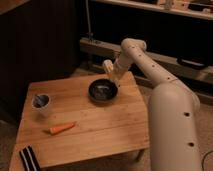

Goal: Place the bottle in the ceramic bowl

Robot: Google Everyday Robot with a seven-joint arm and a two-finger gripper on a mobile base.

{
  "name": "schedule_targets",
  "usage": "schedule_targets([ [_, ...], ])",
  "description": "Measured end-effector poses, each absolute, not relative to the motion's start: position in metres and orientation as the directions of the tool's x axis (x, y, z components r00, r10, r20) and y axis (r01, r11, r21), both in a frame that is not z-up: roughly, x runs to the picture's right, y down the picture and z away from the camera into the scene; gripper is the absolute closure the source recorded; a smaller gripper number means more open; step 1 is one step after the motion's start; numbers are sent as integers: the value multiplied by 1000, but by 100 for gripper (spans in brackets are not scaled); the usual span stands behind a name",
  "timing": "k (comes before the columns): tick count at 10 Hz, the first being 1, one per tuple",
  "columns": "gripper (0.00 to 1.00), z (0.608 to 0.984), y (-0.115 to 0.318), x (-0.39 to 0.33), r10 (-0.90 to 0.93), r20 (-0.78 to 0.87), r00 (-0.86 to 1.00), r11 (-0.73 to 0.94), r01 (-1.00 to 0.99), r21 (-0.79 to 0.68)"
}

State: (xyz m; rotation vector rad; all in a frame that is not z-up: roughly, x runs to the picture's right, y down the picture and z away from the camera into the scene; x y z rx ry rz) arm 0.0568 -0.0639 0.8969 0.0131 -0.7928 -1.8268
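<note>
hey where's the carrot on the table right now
The carrot lies near the table's front left, below the cup; the bowl and claw are far right.

One wooden table (100, 131). One ceramic bowl (103, 91), far centre of table. Pale light reflection inside bowl. One cup (41, 102), left side. One carrot (62, 128), near left. One black-and-white striped object (29, 158), near left corner. One robot arm (165, 115), right side, with one gripper (113, 76) just above bowl's far right rim.
</note>
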Motion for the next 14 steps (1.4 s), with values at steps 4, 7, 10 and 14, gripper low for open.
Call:
schedule_targets([
  [4,88,864,-6,19,-806,330,-492,-241,781,576],
  [7,58,867,25,12,-767,358,-532,-288,784,550],
  [10,26,873,29,11,-762,365,-534,-310,797,518],
  [14,20,874,31,3,-747,366,-555,-343,793,503],
])
